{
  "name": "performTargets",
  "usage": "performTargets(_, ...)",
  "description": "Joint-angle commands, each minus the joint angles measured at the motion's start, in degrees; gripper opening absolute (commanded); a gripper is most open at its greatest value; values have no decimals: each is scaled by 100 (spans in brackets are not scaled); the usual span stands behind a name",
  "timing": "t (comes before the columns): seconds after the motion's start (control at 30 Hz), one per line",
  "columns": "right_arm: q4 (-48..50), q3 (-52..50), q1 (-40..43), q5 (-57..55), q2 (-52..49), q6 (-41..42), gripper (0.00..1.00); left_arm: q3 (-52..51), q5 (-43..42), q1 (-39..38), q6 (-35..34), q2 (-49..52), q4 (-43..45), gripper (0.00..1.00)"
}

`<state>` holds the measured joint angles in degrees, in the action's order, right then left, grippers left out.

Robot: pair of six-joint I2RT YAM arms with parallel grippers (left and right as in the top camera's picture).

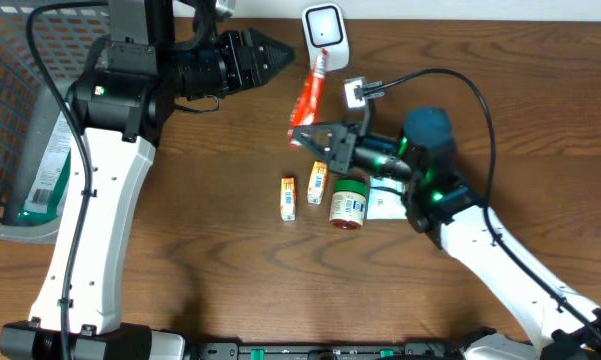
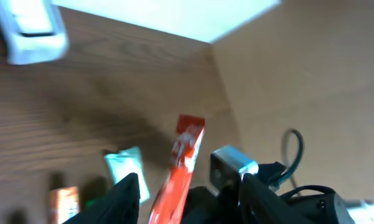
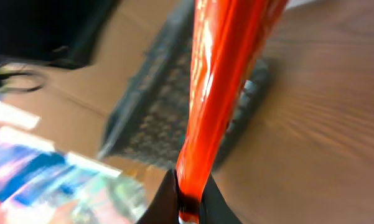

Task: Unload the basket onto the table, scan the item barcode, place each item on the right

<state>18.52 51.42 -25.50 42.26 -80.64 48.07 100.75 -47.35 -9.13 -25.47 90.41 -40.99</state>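
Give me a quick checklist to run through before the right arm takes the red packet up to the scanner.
1. Right gripper shut on the red packet: ok, it pinches the packet's lower end.
2. Left gripper open and off the packet: ok.
3. Scanner within sight, just past the packet's top end: ok.
4. Barcode turned toward the scanner: cannot tell, no barcode shows in any view.
5. Left gripper clear of the path to the scanner: probably not ok, it hangs close beside the packet's top.
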Motion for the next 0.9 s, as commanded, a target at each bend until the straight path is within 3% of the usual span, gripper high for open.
performTargets(0.0, -664, 50, 433, 24, 232, -767, 1, -13, 970, 7, 39, 22, -175, 53)
performTargets(0.2, -3458, 374, 1384, -496, 446, -2288, 1, -13, 1665, 4, 42, 22, -597, 53)
performTargets(0.4, -5615, 691, 2015, -2524, 446, -3206, 1, -17, 1746, 4, 153, 22, -752, 52)
performTargets(0.57, -6245, 734, 2153, -3635, 422, -3257, 1, -39, 1858, 4, 341, 22, -826, 52)
performTargets(0.87, -6771, 651, 2004, -4356, -151, -3515, 1, -39, 2712, 4, 343, 22, -1174, 52)
